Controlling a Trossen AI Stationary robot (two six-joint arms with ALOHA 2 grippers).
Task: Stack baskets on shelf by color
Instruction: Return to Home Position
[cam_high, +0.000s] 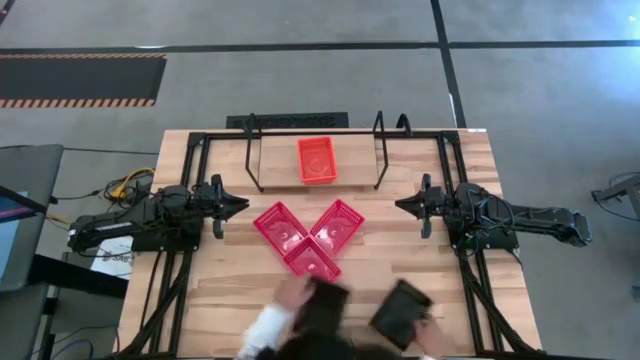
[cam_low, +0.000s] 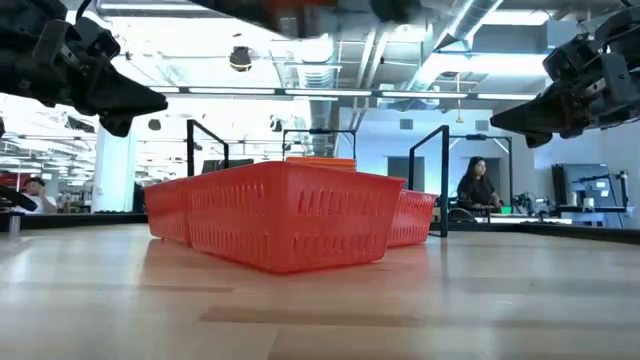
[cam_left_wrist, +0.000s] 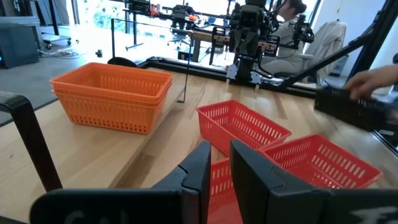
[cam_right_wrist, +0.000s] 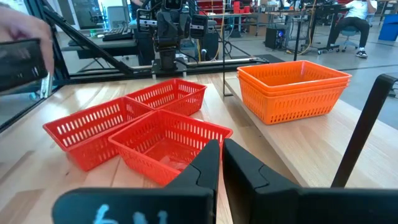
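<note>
A stack of orange baskets (cam_high: 318, 160) (cam_right_wrist: 292, 87) stands on the shelf's wooden board (cam_high: 280, 165) at the table's far side. Three red baskets (cam_high: 280, 225) (cam_high: 338, 222) (cam_high: 312, 260) sit close together on the tabletop in front of the shelf, open sides up. At the near edge a person's hands hold two black baskets (cam_high: 322, 303) (cam_high: 402, 313). My left gripper (cam_high: 243, 203) (cam_left_wrist: 219, 149) hovers left of the red baskets and is shut on nothing. My right gripper (cam_high: 399, 205) (cam_right_wrist: 221, 144) hovers right of them, also shut on nothing.
The shelf's black upright rods (cam_high: 252, 150) (cam_high: 380, 148) flank the orange stack. Black frame rails (cam_high: 190, 170) (cam_high: 455, 170) run along the table's left and right sides. The person's sleeve and hands (cam_high: 275, 325) reach in over the near edge. People sit in the room beyond (cam_low: 478, 185).
</note>
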